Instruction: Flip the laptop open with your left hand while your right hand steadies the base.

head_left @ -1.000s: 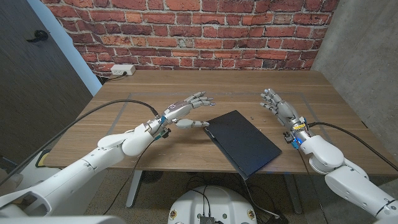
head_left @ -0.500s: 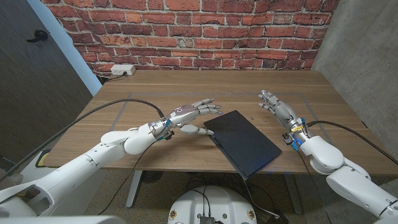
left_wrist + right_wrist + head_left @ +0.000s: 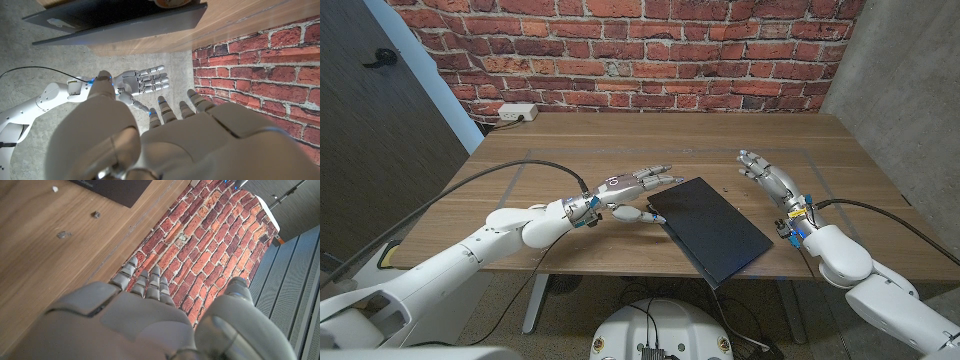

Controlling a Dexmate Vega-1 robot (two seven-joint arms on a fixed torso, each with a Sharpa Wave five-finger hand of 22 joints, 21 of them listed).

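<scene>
No brand or writing can be read on the slightly open black laptop (image 3: 710,228), which lies turned at an angle on the near middle of the wooden table (image 3: 570,140), one corner reaching past the near edge and another pointing to the far left; a pale label on its edge shows in the left wrist view but is too blurred to read. The left hand (image 3: 630,190) sits just left of the laptop's far-left corner, holding nothing, its fingers (image 3: 658,175) spread and stretched out above that corner while the thumb points at the lid's left edge from just beside it; whether any fingertip touches the lid cannot be told. The right hand (image 3: 767,175) hovers to the right of the laptop and a little farther back, apart from it, fingers loosely spread and slightly curled, nothing in its grasp. A few small specks (image 3: 63,234) lie on the wood between that hand and the laptop. On the far left, on the table's corner, a white power strip (image 3: 519,113) lies by the red brick wall (image 3: 650,50); any marking on it is too small to make out
</scene>
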